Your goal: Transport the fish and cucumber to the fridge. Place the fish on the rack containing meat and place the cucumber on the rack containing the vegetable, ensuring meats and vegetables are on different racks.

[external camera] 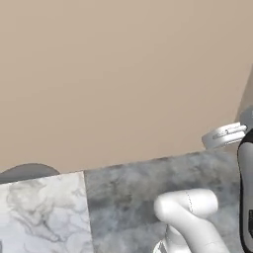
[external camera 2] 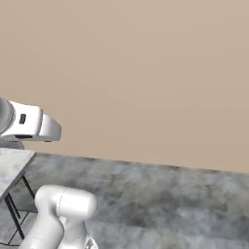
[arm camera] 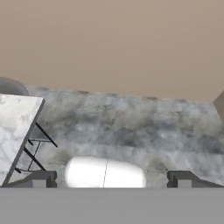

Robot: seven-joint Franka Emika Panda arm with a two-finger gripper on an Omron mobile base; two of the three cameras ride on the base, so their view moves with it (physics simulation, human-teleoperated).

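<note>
We face a plain beige wall (arm camera: 113, 39) over a mottled grey floor (arm camera: 131, 127), with a white marble table (arm camera: 13, 131) on thin dark legs off to one side. Our gripper (arm camera: 111, 179) hangs with its two tips spread wide and nothing between them — released, because there is nothing here to grasp. We judge this a travelling stretch: the arm is tucked high so the base can drive. Neither the fish, the cucumber nor the fridge can be placed from here — we cannot tell where they lie.
</note>
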